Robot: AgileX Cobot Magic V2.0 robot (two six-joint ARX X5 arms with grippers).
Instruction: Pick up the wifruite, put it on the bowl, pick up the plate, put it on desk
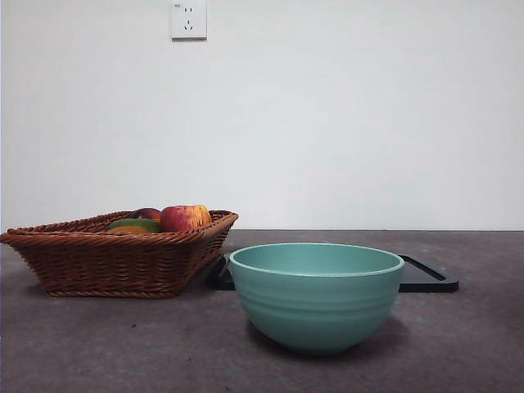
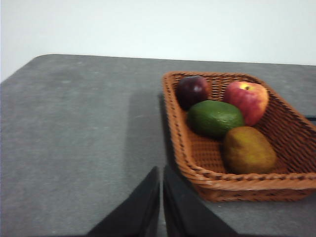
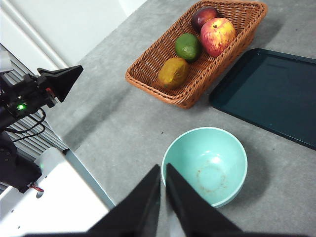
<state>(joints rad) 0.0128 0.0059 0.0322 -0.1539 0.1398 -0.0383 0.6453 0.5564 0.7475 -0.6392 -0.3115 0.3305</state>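
The kiwifruit (image 2: 248, 150), brown and oval, lies in a brown wicker basket (image 2: 175, 128) with other fruit; it also shows in the right wrist view (image 3: 173, 72). The mint-green bowl (image 1: 316, 295) stands empty on the grey desk (image 1: 123, 344), seen from above in the right wrist view (image 3: 205, 165). My left gripper (image 2: 161, 169) is shut and empty above the desk, beside the basket's near corner. My right gripper (image 3: 163, 167) is shut and empty, high above the bowl's edge. The plate, a black rectangular tray, shows behind the bowl. Neither arm is in the front view.
The black rectangular tray (image 3: 269, 94) lies behind the bowl, next to the basket (image 1: 115, 262). The basket also holds a green fruit (image 2: 215, 117), a red apple (image 2: 247, 100) and a dark plum (image 2: 192, 90). The left arm (image 3: 54, 81) hangs over the desk's edge.
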